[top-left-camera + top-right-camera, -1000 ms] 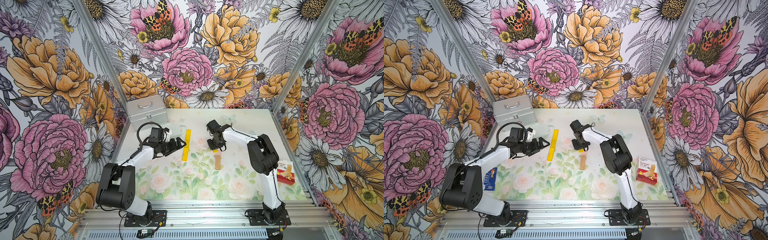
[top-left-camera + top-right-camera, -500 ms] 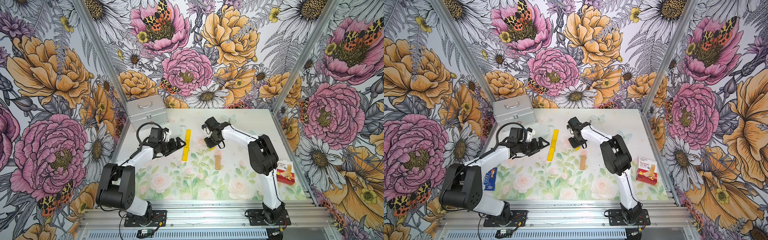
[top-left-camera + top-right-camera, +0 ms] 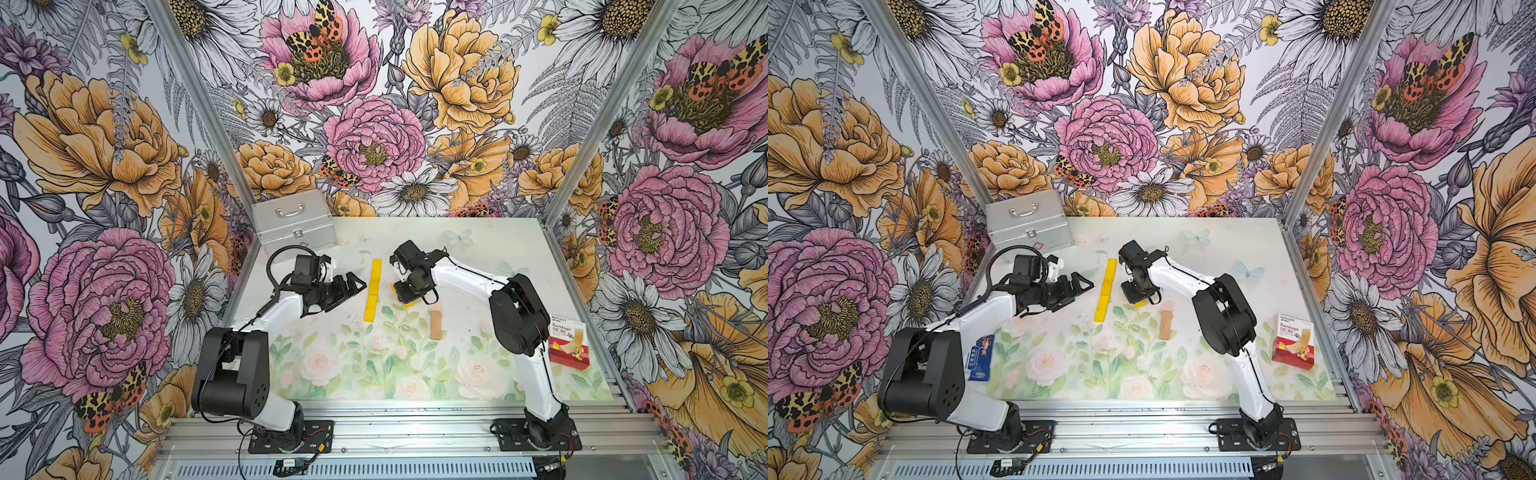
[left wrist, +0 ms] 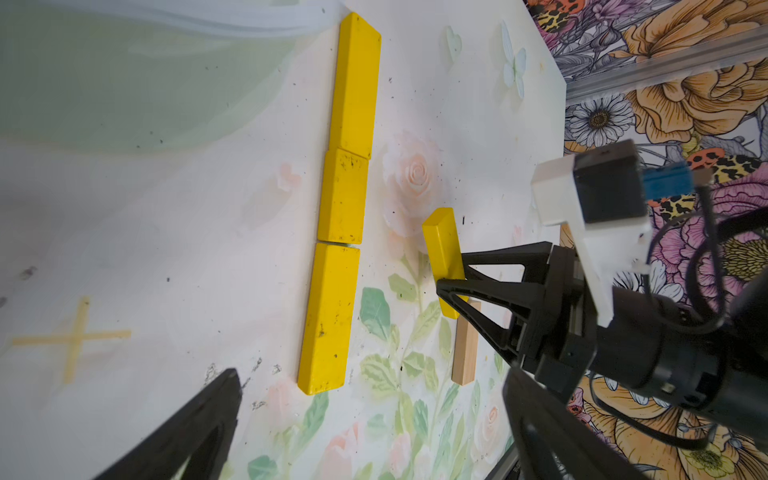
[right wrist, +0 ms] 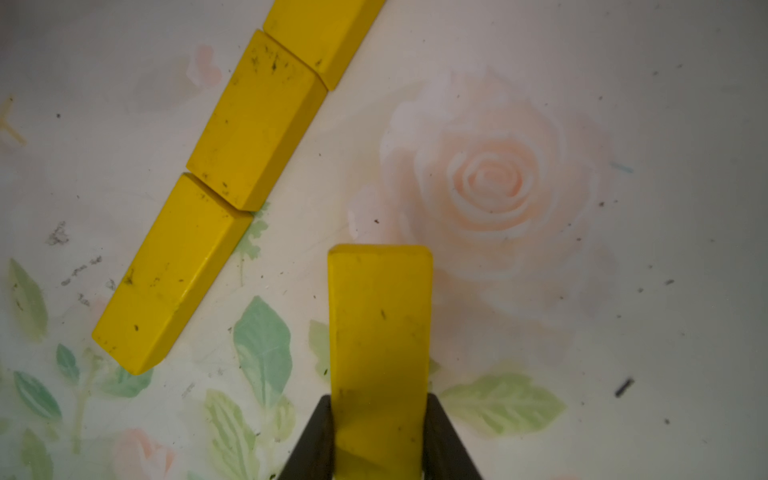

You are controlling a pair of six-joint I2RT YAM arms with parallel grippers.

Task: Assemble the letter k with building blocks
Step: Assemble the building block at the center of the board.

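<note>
Nearest the front edge of the table (image 3: pixel 357 386), by its right edge: a red-and-white bandage box (image 3: pixel 568 347), no part of the figure. Further in, mid-table: the tan block (image 3: pixel 436 325), flat and untouched. Just beyond: the right gripper (image 3: pixel 409 296) clenched across the width of the fourth yellow block (image 5: pixel 379 324), nearer one end than the middle, free end aimed toward the stem (image 3: pixel 372 291) but apart from it; resting on the table or just above it, cannot tell. Toward the left edge from there: the stem itself, three yellow blocks laid end to end, joints slightly stepped. Beside the stem, the left gripper (image 3: pixel 353 289), spread wide, holding nothing. At the far left corner: a silver case (image 3: pixel 295 224). Probably light, stiff painted wood, smooth enough to slide or pivot; best pinched across the narrow width near the middle and set down gently, to spare the loose stem.
</note>
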